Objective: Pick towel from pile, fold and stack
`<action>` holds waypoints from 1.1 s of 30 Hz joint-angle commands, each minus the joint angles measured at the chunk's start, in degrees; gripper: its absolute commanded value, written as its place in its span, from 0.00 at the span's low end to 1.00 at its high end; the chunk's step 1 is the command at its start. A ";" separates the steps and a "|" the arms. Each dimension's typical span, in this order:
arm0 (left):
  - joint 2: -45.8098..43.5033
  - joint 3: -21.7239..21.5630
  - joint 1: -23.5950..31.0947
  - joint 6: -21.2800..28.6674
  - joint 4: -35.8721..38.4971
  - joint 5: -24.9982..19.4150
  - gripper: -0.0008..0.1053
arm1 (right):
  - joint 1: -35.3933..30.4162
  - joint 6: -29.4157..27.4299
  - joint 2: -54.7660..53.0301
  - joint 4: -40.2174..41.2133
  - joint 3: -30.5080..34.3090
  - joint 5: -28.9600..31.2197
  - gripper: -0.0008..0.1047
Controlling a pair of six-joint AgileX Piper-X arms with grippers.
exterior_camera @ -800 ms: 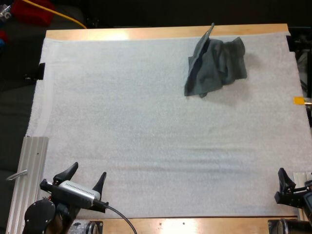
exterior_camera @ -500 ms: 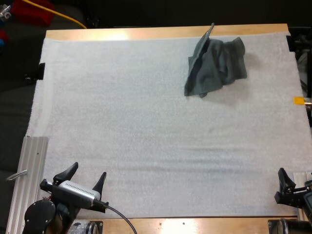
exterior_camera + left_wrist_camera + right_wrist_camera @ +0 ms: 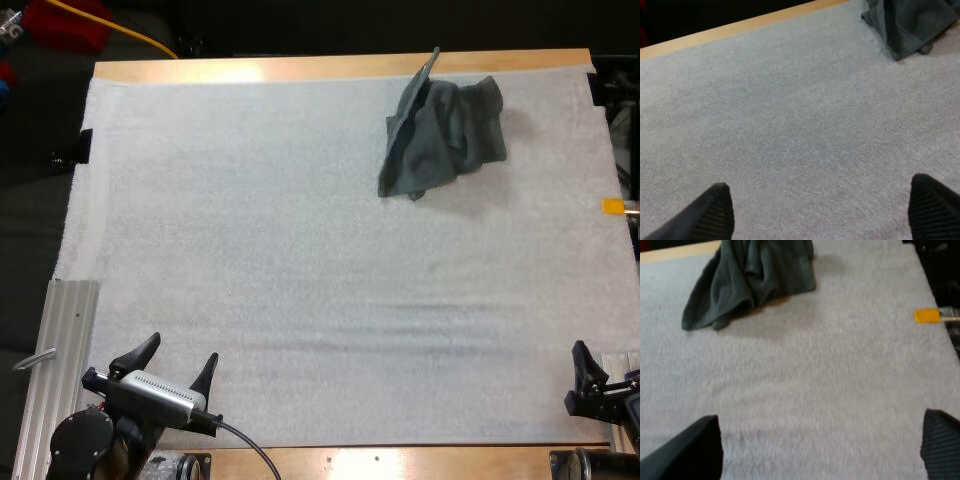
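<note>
The crumpled towel (image 3: 440, 135) is a dark grey-green heap of soft, limp cloth with deep folds and one corner poking up. It lies well ahead of both grippers, far forward of the right gripper (image 3: 821, 440) and forward and off to the right of the left gripper (image 3: 183, 348). By my judgement nothing is done yet: the towel is not picked up, and the fold and the stack are both left to do. Each gripper's black, ribbed fingers stand spread wide, holding nothing, over bare mat (image 3: 300, 250). The mat is white and fuzzy. Just beyond the towel runs the smooth edge of the wooden table (image 3: 300, 68).
</note>
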 commanded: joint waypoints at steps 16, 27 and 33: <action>6.87 -8.69 -0.75 -2.67 -1.12 10.08 0.66 | -0.04 2.95 11.43 -1.04 -8.61 -14.71 0.75; 15.95 -15.46 -8.74 -2.34 -1.12 11.08 0.66 | -0.04 4.04 20.03 -3.63 -13.30 -24.15 0.75; 22.41 -18.55 -9.45 -1.17 -1.12 11.96 0.66 | -0.04 7.63 24.13 -8.82 -13.62 -24.47 0.75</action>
